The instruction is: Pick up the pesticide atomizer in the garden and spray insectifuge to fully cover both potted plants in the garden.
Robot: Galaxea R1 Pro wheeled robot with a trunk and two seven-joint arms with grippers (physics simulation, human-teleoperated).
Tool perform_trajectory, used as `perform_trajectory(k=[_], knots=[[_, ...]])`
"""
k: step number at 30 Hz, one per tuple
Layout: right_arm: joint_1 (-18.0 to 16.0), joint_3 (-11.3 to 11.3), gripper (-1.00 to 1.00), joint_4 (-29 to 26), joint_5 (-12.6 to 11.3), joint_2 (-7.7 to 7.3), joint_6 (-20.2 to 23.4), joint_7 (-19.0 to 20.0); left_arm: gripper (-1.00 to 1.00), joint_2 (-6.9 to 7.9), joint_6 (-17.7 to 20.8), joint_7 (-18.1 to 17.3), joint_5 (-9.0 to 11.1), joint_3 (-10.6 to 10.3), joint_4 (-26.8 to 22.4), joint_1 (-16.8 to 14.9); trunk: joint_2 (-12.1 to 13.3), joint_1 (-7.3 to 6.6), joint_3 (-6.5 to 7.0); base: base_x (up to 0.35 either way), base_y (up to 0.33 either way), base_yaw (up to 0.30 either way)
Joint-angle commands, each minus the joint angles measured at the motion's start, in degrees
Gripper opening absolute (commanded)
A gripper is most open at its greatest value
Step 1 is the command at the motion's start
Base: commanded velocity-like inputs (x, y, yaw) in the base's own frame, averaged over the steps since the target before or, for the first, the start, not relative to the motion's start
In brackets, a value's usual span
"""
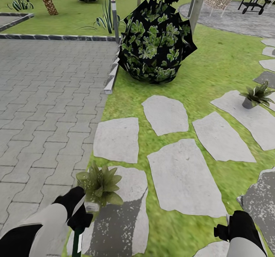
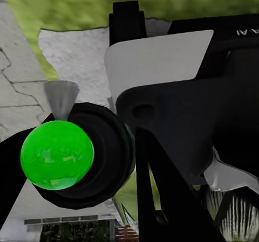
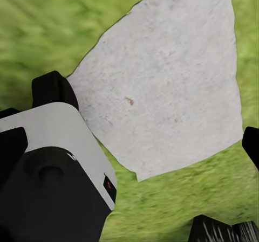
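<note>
Left claw [image 1: 81,220] pinches the slim dark green pesticide atomizer [image 1: 76,241], its head aimed at the olive-green rosette potted plant [image 1: 100,184] just ahead, presumably for spraying. Beyond lie grey stepping stones [image 1: 183,178]; a second potted plant [image 1: 256,96] sits well apart. Right claw [image 1: 238,226]: open and empty.

Olive-green leaves top the near potted plant [image 1: 100,183] in its pale grey pot; the far potted plant [image 1: 256,95] is darker green. The stepping stones [image 1: 185,176] are light grey on bright green lawn [image 1: 221,64]. The round bush [image 1: 154,41] is black, mottled green. The pesticide atomizer [image 2: 56,154] shows vivid green.
</note>
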Motion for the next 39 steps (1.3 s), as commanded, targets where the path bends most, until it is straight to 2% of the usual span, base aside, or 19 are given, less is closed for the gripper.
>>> perform_trajectory(k=[1,14,19,27,34,39], knots=[[-0.07,-0.23,1.00,-0.12,0.61,0.08,-0.03,0.55,-1.00,0.00,0.23,-0.35,-0.60,0.44,-0.09,0.32,-0.02,0.00,-0.04,0.000,0.000,0.000],[-0.07,-0.20,1.00,-0.12,0.61,0.08,-0.08,0.55,-1.00,0.16,0.23,-0.45,-0.60,0.44,-0.15,5.03,-0.02,0.00,-0.04,0.000,0.000,0.000],[-0.04,-0.22,1.00,-0.12,0.61,0.09,-0.05,0.55,-1.00,0.12,0.23,-0.52,-0.60,0.44,-0.16,5.31,-0.02,0.00,-0.04,0.000,0.000,0.000],[-0.04,-0.22,1.00,-0.12,0.61,0.06,-0.08,0.55,-1.00,-0.06,0.23,-0.44,-0.45,0.48,-0.31,5.13,-0.02,0.00,-0.04,0.000,0.000,0.000],[-0.06,-0.24,1.00,-0.12,0.61,0.07,-0.07,0.55,-1.00,-0.15,0.28,-0.43,-0.43,0.53,0.08,0.87,-0.02,0.00,-0.04,0.000,0.000,0.000],[-0.05,-0.21,1.00,-0.12,0.61,0.10,-0.06,0.55,-1.00,0.01,0.27,-0.43,-0.57,0.42,-0.04,0.85,-0.02,0.00,-0.04,0.000,0.000,0.000]])
